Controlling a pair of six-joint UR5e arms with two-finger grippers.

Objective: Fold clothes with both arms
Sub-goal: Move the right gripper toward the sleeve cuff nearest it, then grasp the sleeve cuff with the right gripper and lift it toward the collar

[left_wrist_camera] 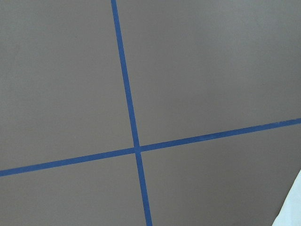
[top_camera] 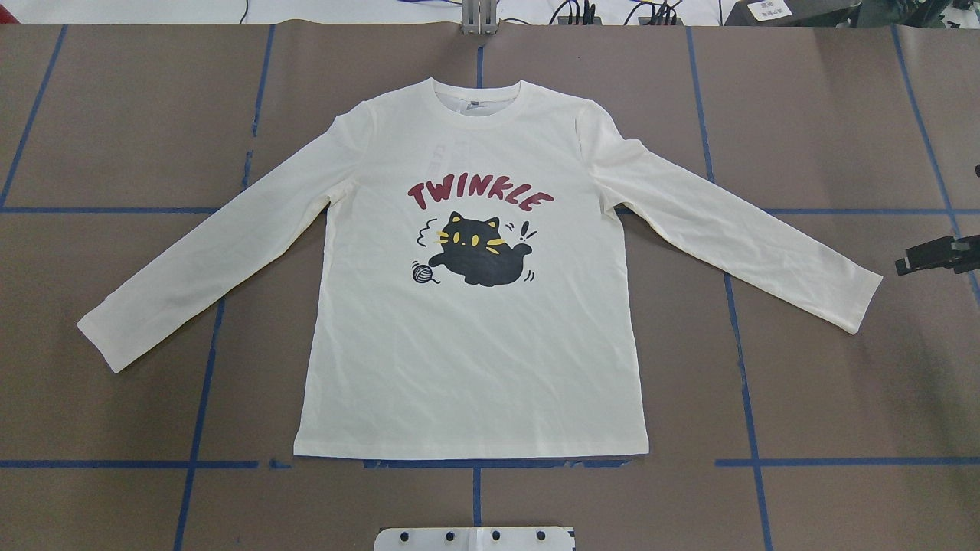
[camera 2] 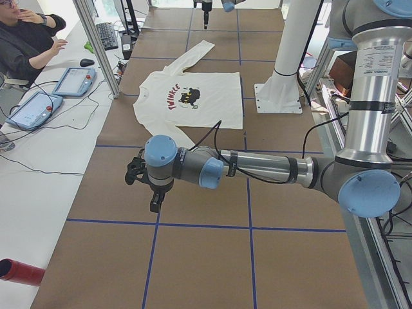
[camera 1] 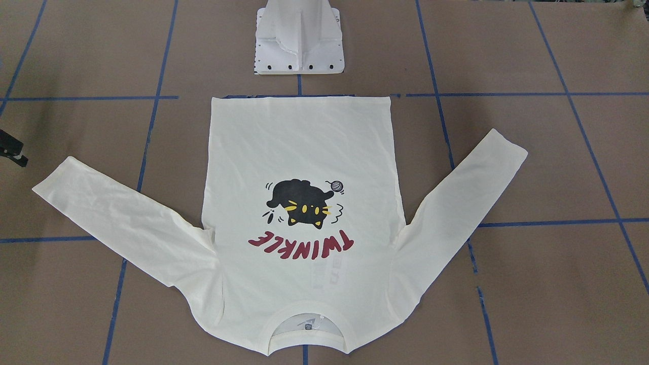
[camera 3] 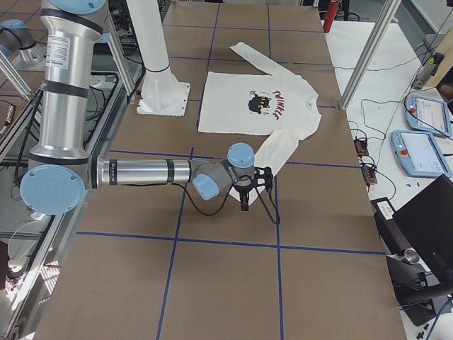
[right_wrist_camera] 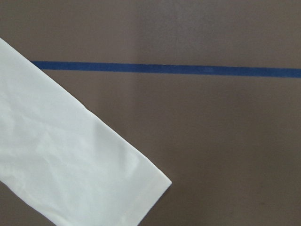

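Front-facing: pale cream long-sleeved T-shirt lies flat on the brown tabletop. Its cat print faces up, sleeves spread, hem toward the white pedestal base. The black right hand shows at the frame edge, clear of the sleeve.
Overhead: right hand near that cuff, not touching.
Left side: left hand hangs over bare tabletop, holding nothing.
Left wrist: blue tape cross.
Right wrist: cuff lies flat.
How far either hand is open, can't tell.

I get bright, even light over tabletop; shadows faint, soft; T-shirt bright, creases legible.
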